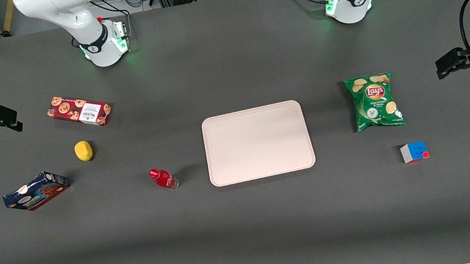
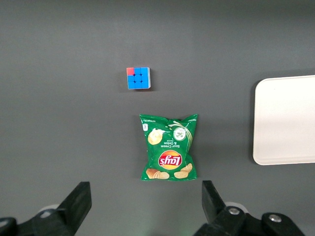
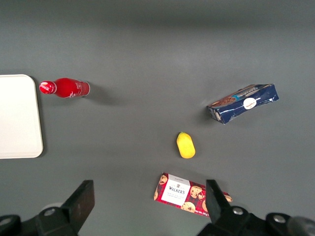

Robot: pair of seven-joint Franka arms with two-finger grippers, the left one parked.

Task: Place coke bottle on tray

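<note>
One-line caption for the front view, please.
Open gripper waits at the working arm's end; coke bottle stands beside the tray, not yet on it.

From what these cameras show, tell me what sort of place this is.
Most likely a robotics lab test bench. Two arm bases are bolted to a dark-matted table, cables and equipment racks line its edge, and staged props like the coke bottle and tray lie spread out. The gripper hangs open at the working arm's end.

table point(image 1: 250, 232) | tray point(image 1: 258, 142) | coke bottle point(image 1: 164, 179) | lemon point(image 1: 83, 151) | chips point(image 1: 374, 101) | cube point(image 1: 414, 152) | tool point(image 1: 0, 119) above
</note>
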